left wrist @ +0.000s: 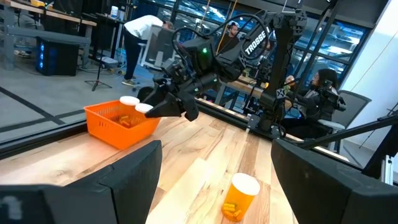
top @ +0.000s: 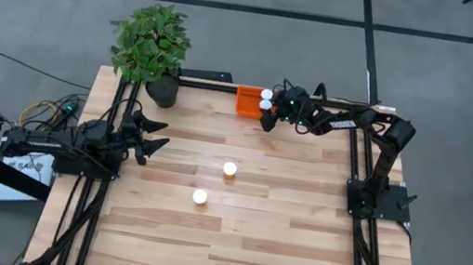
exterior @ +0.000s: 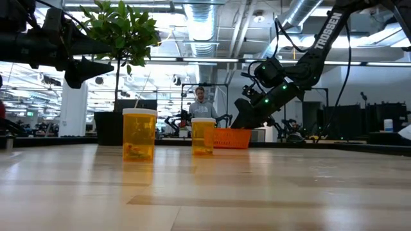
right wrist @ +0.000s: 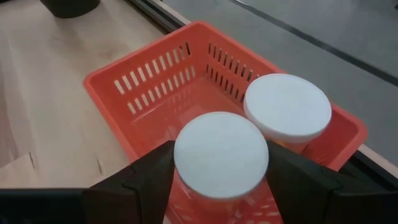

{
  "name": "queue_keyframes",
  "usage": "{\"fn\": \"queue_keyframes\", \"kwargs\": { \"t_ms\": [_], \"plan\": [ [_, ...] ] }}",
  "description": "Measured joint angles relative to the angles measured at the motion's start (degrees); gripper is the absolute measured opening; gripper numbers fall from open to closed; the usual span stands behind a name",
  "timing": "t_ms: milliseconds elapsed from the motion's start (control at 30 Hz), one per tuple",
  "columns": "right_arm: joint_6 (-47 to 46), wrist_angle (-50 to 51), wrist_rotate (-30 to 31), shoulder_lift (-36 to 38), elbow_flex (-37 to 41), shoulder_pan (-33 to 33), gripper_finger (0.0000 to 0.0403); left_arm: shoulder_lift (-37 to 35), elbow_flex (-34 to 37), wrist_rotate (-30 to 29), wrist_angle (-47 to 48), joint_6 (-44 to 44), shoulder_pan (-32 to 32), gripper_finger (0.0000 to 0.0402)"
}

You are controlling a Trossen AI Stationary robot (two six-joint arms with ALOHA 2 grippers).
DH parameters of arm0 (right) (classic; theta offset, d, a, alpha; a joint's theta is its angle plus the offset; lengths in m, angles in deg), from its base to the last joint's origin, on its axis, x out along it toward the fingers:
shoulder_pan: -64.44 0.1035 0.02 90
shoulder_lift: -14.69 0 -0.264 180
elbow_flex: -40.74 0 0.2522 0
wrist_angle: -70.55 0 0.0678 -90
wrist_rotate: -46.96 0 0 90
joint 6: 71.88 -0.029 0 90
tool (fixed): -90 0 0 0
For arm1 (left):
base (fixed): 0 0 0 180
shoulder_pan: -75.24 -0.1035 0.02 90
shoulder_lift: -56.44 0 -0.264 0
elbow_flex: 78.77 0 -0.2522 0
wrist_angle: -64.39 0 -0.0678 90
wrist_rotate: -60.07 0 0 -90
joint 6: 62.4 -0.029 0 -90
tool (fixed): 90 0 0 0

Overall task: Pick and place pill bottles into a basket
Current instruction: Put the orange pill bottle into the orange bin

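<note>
Two pill bottles (top: 230, 169) (top: 200, 197) stand upright near the middle of the table (top: 276, 242), well apart from the basket (top: 248, 100) at the far edge; a third bottle (right wrist: 287, 109) stands inside the basket at its right end; the fourth bottle (right wrist: 221, 155) is pinched between the fingers of the right gripper (right wrist: 217, 174), inside the basket beside the third, cap up; the left gripper (top: 156, 135) hangs with fingers spread by the left edge; a potted plant (top: 151, 45) sits at the far left corner, beside the basket.
</note>
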Motion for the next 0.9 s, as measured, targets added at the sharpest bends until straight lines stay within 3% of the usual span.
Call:
{"fn": "queue_keyframes", "kwargs": {
  "t_ms": [900],
  "plan": [
    [1.88,6.71,1.30,3.89,0.04,1.06,0.0232,0.01,0.00,0.00,0.01,0.02,-0.01,0.0293]
  ]
}}
